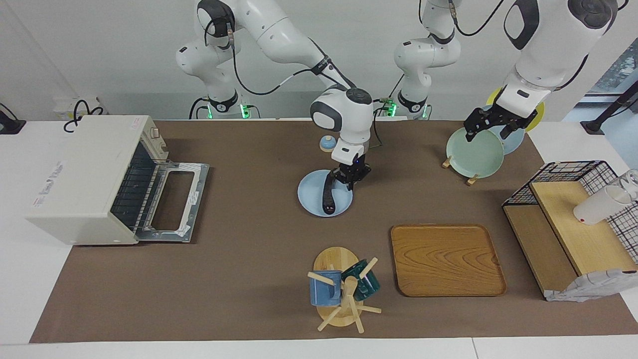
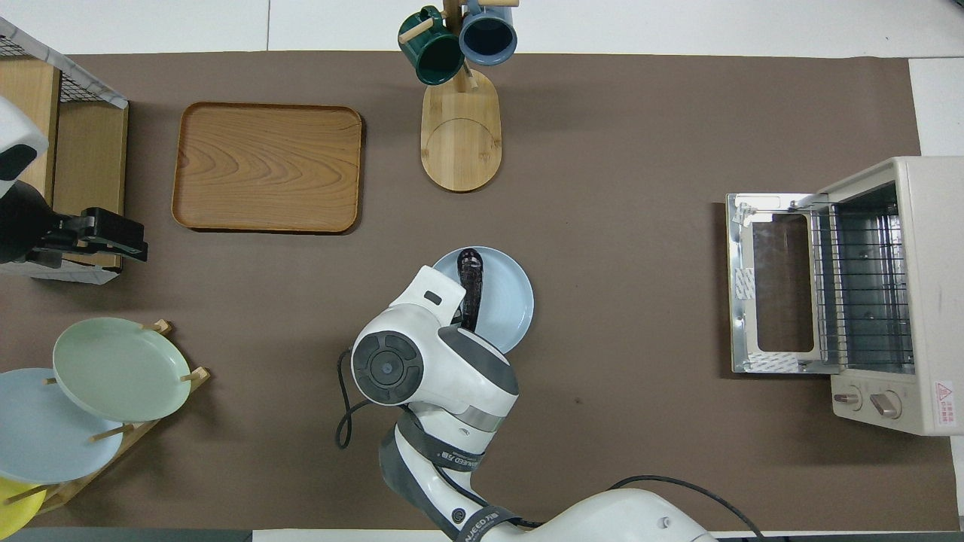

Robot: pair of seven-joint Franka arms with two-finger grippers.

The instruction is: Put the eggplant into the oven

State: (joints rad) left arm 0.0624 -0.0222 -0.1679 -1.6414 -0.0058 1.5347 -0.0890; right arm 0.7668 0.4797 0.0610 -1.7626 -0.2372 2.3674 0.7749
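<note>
the blue plate [image 1: 341, 205] under the eggplant [image 1: 327, 195] is pinched at its rim by the right gripper [image 1: 349, 180], while the left gripper [image 1: 491, 124] is held wide over the plate rack [image 1: 457, 164].

Oven [image 1: 94, 179] door down, mouth unblocked; bare mat [image 1: 249, 199] between blue plate [image 1: 313, 199] and oven.
</note>
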